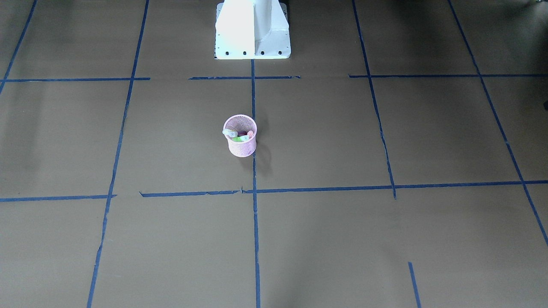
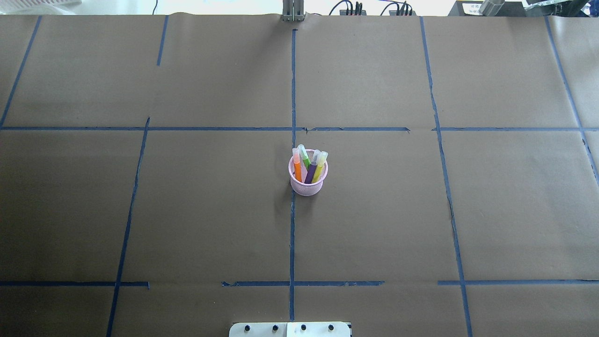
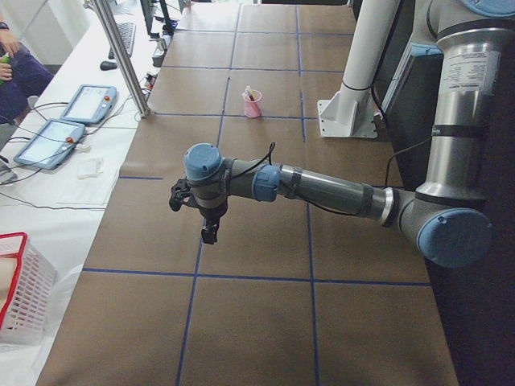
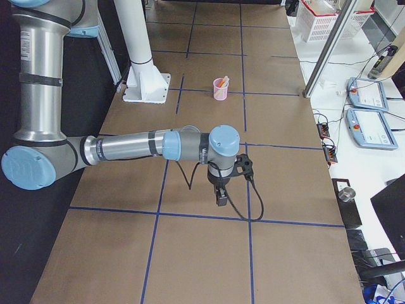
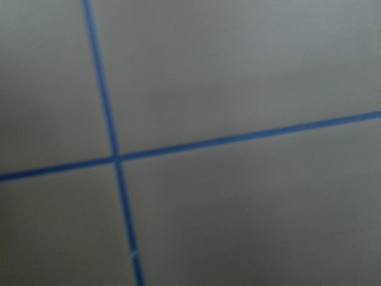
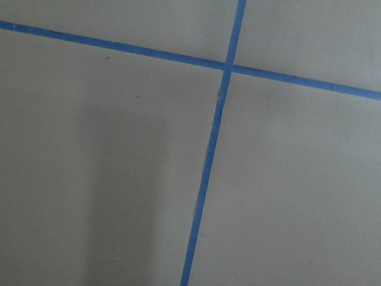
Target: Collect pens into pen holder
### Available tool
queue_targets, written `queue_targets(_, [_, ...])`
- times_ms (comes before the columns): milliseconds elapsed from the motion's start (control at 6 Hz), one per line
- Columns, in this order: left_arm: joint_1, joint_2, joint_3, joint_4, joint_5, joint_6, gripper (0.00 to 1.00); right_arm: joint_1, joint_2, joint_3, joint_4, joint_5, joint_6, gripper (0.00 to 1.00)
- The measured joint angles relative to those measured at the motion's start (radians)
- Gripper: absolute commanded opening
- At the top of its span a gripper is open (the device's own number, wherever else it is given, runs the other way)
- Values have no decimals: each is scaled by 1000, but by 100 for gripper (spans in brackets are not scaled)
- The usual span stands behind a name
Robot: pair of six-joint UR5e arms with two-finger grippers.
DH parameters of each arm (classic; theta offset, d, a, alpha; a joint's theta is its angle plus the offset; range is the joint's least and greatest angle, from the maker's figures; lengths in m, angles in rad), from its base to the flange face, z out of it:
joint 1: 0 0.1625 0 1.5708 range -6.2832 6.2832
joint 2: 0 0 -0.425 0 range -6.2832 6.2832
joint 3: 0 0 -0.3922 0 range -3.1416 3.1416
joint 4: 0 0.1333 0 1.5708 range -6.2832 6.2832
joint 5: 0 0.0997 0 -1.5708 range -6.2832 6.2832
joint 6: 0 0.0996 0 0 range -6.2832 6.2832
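The pink mesh pen holder (image 2: 306, 186) stands upright at the table's centre, on a blue tape line. Several pens stand in it with pale cap ends up: an orange one (image 2: 297, 171), a green one (image 2: 305, 160), a purple one (image 2: 311, 172) and a yellow one (image 2: 318, 171). The front-facing view shows the holder (image 1: 242, 146) with cap ends at its rim. My left gripper (image 3: 209, 236) hangs over bare paper far from the holder (image 3: 253, 104); I cannot tell whether it is open or shut. The same holds for my right gripper (image 4: 220, 197). Both wrist views show only paper and tape.
Brown paper with blue tape lines (image 2: 292, 234) covers the table. The robot's white base (image 1: 252, 30) stands at the table's edge. Beyond the far edge are tablets (image 3: 48, 143), a red-rimmed basket (image 3: 20, 289), a metal post (image 3: 121, 56) and a seated person (image 3: 12, 68).
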Motion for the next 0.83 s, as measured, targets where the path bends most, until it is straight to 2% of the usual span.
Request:
queue_targets(500, [-16,85,-1,-19,7,34,100,12,-27,3,1,2,46,100])
queue_targets(833, [-16,94,6,-38,10,35,100,12,-27,2,2,1,54,100])
